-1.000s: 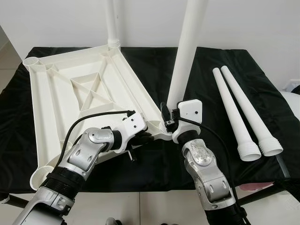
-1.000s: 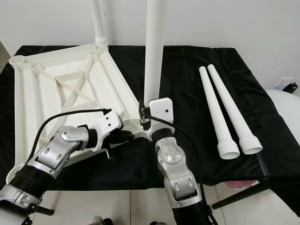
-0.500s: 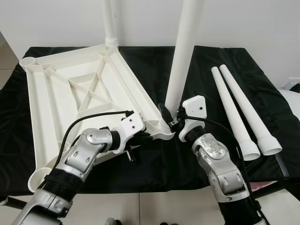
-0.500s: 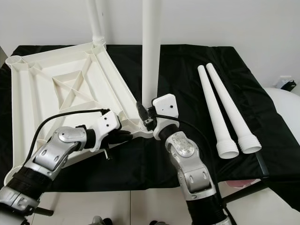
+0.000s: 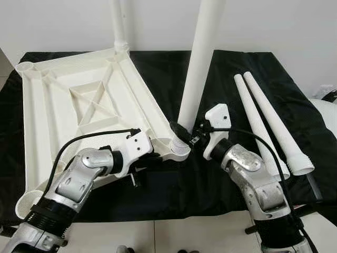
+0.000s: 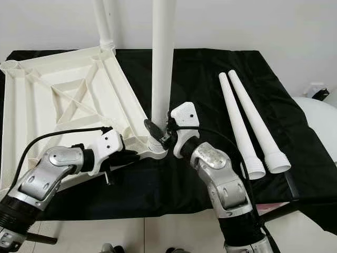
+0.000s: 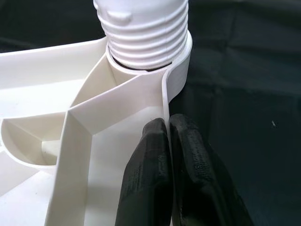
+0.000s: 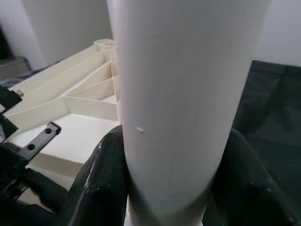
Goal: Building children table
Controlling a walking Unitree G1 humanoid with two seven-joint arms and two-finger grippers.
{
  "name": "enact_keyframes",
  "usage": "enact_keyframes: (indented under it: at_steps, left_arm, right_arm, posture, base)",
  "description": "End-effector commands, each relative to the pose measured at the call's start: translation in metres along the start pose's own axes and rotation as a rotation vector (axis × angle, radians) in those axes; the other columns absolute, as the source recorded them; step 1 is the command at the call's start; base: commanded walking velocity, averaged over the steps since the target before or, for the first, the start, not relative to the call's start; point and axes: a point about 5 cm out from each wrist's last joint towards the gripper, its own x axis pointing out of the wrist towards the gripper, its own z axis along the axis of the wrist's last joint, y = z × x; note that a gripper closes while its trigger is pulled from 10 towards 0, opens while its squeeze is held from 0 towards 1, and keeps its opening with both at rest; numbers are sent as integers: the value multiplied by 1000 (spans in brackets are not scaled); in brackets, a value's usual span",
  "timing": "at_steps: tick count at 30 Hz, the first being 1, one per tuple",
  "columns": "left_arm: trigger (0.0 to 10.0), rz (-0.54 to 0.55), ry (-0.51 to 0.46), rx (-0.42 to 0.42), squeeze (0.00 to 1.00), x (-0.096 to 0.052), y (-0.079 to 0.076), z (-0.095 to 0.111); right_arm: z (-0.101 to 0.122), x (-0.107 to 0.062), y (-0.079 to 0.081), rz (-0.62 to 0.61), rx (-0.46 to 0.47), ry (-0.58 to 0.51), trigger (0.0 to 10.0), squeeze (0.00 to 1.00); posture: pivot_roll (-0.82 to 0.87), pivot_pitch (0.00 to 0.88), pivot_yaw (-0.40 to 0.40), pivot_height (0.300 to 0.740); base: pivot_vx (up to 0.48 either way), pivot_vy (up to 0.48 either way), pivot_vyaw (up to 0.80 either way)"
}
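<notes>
White plastic tabletop (image 5: 79,105) lies upside down on a black cloth (image 5: 158,184), with a robot twisting a leg into its near corner.

The right gripper (image 8: 171,183) clasps the base of an upright white leg (image 5: 197,68), its two black fingers (image 8: 101,179) pressed on either side just above the threaded end, which sits in the corner socket (image 7: 176,70). The left gripper (image 7: 171,141) pinches the tabletop's outer rim just beside that socket, fingers closed on the thin wall to steady it. To do this step well, the leg should probably stay vertical while turning, and the left hold should stay firm so the top cannot spin. The right forearm reaches in from the side, wrist bent; the left forearm lies low along the near edge. Another leg (image 5: 117,23) stands at the far corner, and two spare legs (image 5: 266,121) lie apart on the right.
</notes>
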Motion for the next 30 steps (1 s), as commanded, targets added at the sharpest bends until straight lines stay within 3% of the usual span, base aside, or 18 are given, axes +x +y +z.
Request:
enact_keyframes:
  at_steps: [1,7,11,13,18,20,22,25,30]
  left_arm:
    - [0,24,-39,70,0,-15,10,11]
    - [0,44,-62,53,0,-9,8,15]
    - [0,45,-71,40,0,-6,6,15]
    - [0,56,-82,21,0,-3,6,16]
    - [0,74,-87,13,0,0,9,17]
    - [0,79,-87,14,0,0,10,18]
    - [0,85,-89,12,0,1,11,19]
    - [0,86,-90,12,0,1,11,19]
    - [0,94,-86,6,0,1,14,18]
  right_arm:
    - [-42,-13,-11,-49,77,228,10000,0]
    - [-52,-10,-13,-87,33,292,10000,0]
    - [-57,-10,-7,-94,8,308,10000,0]
    - [-66,-11,4,-95,-9,339,10000,0]
    - [-76,-15,7,-142,9,370,10000,0]
    - [-80,-16,6,-184,24,389,10000,0]
    - [-91,-20,-1,-304,68,428,10000,0]
    - [-93,-20,-2,-332,78,436,10000,0]
    - [-100,-26,-9,-515,101,471,10000,0]
  posture:
    - [20,144,-8,740]
    - [20,147,-10,740]
    - [16,151,-6,740]
    - [13,155,-4,740]
    - [13,159,-3,740]
    - [12,160,-3,740]
    - [11,162,0,740]
    - [11,162,0,740]
    - [10,163,4,740]
  base:
    - [0,0,0]
    - [0,0,0]
    - [0,0,0]
    - [0,0,0]
    - [0,0,0]
    - [0,0,0]
    - [0,0,0]
    - [0,0,0]
    - [0,0,0]
